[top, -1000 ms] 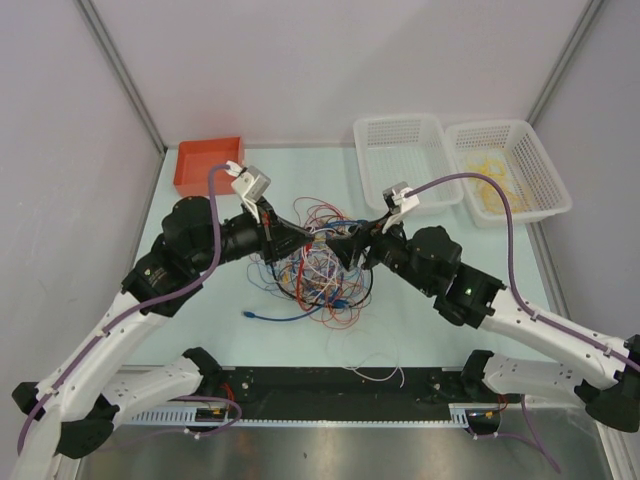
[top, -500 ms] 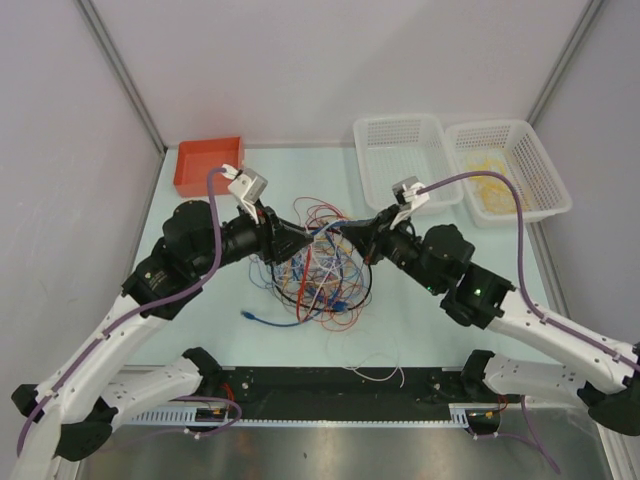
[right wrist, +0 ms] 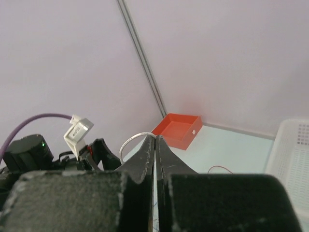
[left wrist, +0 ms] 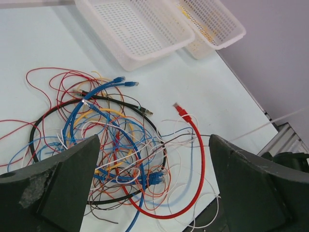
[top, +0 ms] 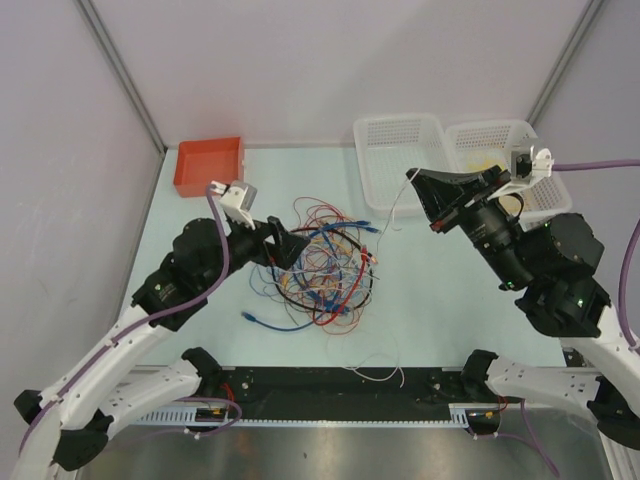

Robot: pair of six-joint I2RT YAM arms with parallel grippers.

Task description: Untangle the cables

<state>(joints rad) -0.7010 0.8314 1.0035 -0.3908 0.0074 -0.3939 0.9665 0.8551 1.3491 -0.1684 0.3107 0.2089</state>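
Observation:
The cables (top: 322, 268) lie in a loose tangle of red, blue, orange, white, yellow and black wires mid-table. My left gripper (top: 287, 246) hovers at the tangle's left edge, jaws wide open and empty; its wrist view looks down between the fingers (left wrist: 63, 188) onto the cables (left wrist: 120, 140), with a thick red cable (left wrist: 199, 159) curving on the right. My right gripper (top: 414, 180) is raised right of the pile, shut on a thin white cable (top: 398, 207) that trails down toward the tangle. In the right wrist view the white cable (right wrist: 131, 141) loops out from the shut tips (right wrist: 155, 141).
Two white baskets (top: 405, 155) (top: 521, 140) stand at the back right; the right one holds yellow wires. A red tray (top: 208, 165) sits at the back left. A loose blue plug end (top: 247, 315) and a thin wire (top: 375, 372) lie near the front.
The left gripper opened and drew back from the pile. The right gripper shut on a white cable and rose up and to the right, pulling it out of the tangle.

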